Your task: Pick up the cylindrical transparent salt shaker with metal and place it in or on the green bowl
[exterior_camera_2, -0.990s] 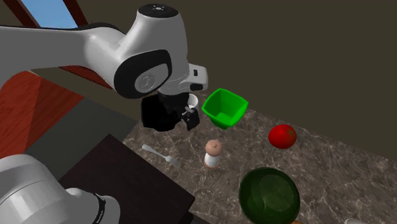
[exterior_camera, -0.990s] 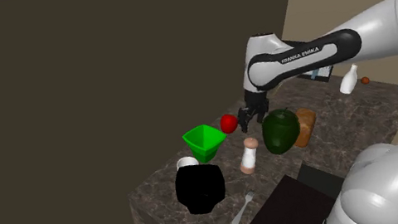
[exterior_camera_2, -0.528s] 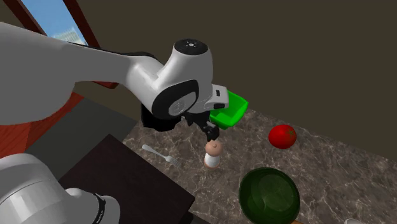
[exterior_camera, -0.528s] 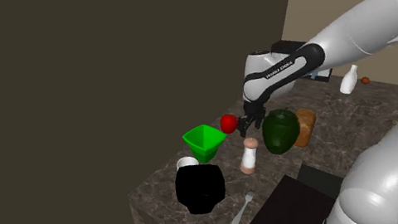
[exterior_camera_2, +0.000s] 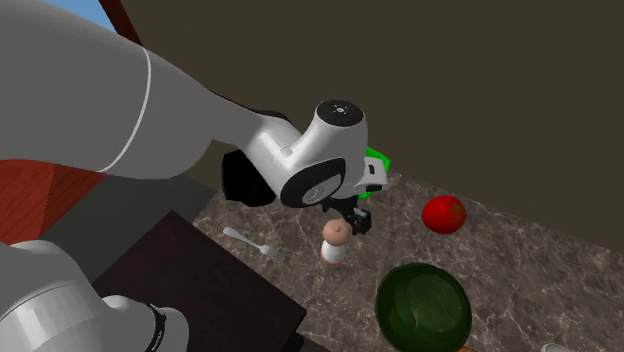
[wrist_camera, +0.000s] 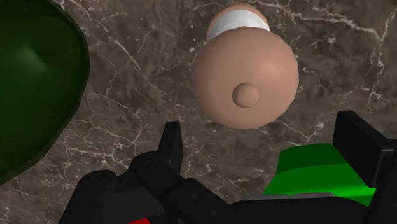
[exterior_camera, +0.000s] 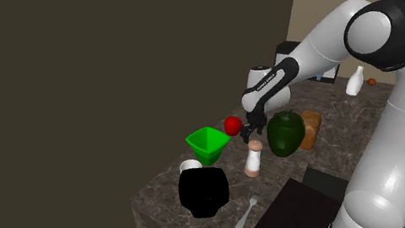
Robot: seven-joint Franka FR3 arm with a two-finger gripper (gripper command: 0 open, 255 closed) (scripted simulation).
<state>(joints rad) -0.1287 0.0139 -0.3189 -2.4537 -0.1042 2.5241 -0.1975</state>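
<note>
Below the gripper [wrist_camera: 263,129], salt shaker [exterior_camera: 253,161] is standing upright — untouched. Jaws are gaping wide, w/ its cap [wrist_camera: 246,83] sitting just ahead, approx. centred.

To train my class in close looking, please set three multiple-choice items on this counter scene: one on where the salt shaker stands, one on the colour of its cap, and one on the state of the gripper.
1. Where is the salt shaker?
A. in a drawer
B. upright on the marbled counter
C. on a shelf

2. What colour is its cap?
A. blue
B. black
C. pinkish tan

3. How is the gripper?
A. open, holding nothing
B. shut on a spoon
C. shut on a knife

Key:
1 B: both exterior views show it standing on the veined stone top.
2 C: the wrist view looks straight down on a rounded pinkish-tan top above a white body.
3 A: in the wrist view the two black fingers stand well apart and touch nothing.
</note>
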